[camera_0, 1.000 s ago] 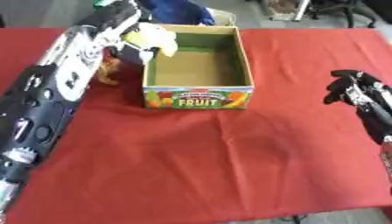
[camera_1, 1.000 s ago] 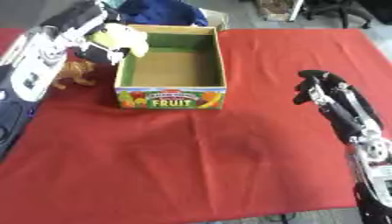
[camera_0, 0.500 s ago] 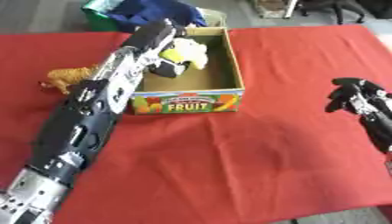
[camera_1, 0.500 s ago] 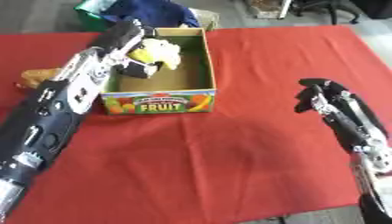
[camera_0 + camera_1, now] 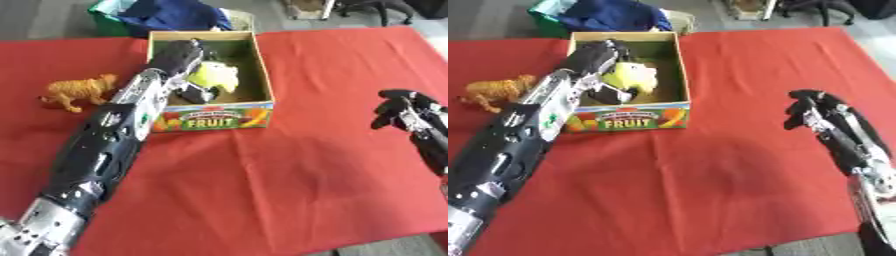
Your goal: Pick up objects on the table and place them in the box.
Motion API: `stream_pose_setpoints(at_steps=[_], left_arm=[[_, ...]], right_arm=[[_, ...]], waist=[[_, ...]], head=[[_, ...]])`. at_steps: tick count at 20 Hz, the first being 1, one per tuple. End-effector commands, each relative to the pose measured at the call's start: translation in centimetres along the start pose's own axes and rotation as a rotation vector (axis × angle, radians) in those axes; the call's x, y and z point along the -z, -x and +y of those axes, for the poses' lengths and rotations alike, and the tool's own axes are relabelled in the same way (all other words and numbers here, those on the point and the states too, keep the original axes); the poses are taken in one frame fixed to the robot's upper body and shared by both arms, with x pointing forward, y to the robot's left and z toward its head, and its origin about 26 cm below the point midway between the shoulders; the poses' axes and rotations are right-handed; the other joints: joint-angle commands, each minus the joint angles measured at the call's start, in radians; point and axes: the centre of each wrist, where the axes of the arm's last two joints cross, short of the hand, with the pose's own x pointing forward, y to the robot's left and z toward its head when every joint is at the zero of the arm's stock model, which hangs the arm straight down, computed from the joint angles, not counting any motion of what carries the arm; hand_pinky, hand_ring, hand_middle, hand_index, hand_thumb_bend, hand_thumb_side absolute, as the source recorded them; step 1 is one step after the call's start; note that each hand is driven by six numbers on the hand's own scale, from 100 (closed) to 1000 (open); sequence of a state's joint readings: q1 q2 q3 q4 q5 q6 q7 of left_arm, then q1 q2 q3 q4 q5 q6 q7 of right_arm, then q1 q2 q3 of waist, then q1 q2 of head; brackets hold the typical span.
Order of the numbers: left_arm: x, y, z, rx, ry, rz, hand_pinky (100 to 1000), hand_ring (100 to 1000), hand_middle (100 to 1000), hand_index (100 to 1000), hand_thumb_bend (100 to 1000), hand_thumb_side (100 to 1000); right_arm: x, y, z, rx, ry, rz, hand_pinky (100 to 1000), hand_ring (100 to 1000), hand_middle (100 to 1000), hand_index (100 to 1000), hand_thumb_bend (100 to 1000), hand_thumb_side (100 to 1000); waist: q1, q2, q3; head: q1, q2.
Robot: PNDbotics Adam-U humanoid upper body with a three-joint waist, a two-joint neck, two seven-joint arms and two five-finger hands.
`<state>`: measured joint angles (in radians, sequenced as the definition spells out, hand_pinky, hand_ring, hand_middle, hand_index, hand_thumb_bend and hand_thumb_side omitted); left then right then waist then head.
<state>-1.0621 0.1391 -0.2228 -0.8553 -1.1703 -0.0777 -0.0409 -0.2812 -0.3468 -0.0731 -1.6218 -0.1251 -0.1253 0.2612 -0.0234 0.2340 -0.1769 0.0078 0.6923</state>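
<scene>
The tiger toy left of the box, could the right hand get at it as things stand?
Probably not easily. The tiger toy lies beyond the box and left arm, while the right hand hovers far across the cloth.

Bright even light, soft shadows, slight blur.

Count of things in view: one box, two toys, two hands.

One cardboard box point(image 5: 213, 118) with a fruit label stands on the red surface point(image 5: 280, 175). One yellow-and-white toy point(image 5: 217, 77) lies inside it; one orange toy animal point(image 5: 77, 92) stands outside on the cloth. Two robot hands show: the left hand point(image 5: 179, 54) and the right hand point(image 5: 398, 107). One blue bundle point(image 5: 171, 15) lies beyond the far edge.
</scene>
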Motion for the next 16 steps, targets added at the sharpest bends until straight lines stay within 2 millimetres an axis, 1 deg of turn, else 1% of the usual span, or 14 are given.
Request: stream_pose_setpoints(at_steps=[1,3,6,7,10,11,13,16], left_arm=[[0.3,-0.1,1.2,0.005,-0.057,-0.002,813,821,799,853,852,555],[0.2,0.0,1.6,-0.010,-0.083,-0.014,826,822,799,857,923,596],[-0.1,0.2,3.0,-0.028,-0.146,-0.035,821,803,780,851,914,591],[-0.3,0.4,3.5,-0.035,-0.174,-0.041,815,788,762,846,885,579],[-1.0,1.0,5.4,-0.055,-0.250,-0.059,798,763,735,834,834,550],[-1.4,1.3,6.0,-0.061,-0.274,-0.061,787,751,721,829,789,526],[-2.3,2.3,7.1,-0.065,-0.323,-0.055,770,734,704,823,744,499],[-4.3,4.4,7.8,-0.066,-0.379,-0.024,750,712,680,811,715,480]], right_arm=[[0.2,-0.6,-0.5,-0.018,-0.001,-0.020,569,526,545,771,100,590],[0.2,-0.6,-0.5,-0.018,0.000,-0.019,569,527,545,771,100,589],[0.1,-0.5,-0.6,-0.020,0.004,-0.016,569,527,545,771,100,589],[0.1,-0.5,-0.6,-0.020,0.005,-0.016,569,527,545,771,100,589],[0.0,-0.5,-0.7,-0.021,0.009,-0.013,569,527,545,771,100,590],[0.0,-0.5,-0.7,-0.022,0.009,-0.011,569,527,545,771,100,590],[-0.1,-0.4,-0.8,-0.025,0.011,-0.008,569,527,545,771,100,590],[-0.4,-0.3,-1.1,-0.031,0.020,-0.001,569,527,545,771,100,588]], waist=[[-0.002,-0.015,0.001],[-0.003,-0.015,0.004],[-0.004,-0.016,0.012],[-0.004,-0.016,0.015],[-0.004,-0.018,0.025],[-0.004,-0.019,0.029],[-0.004,-0.022,0.038],[-0.003,-0.026,0.058]], head=[[0.000,-0.011],[-0.002,-0.011],[-0.007,-0.011],[-0.009,-0.011],[-0.015,-0.012],[-0.018,-0.012],[-0.025,-0.010],[-0.039,-0.007]])
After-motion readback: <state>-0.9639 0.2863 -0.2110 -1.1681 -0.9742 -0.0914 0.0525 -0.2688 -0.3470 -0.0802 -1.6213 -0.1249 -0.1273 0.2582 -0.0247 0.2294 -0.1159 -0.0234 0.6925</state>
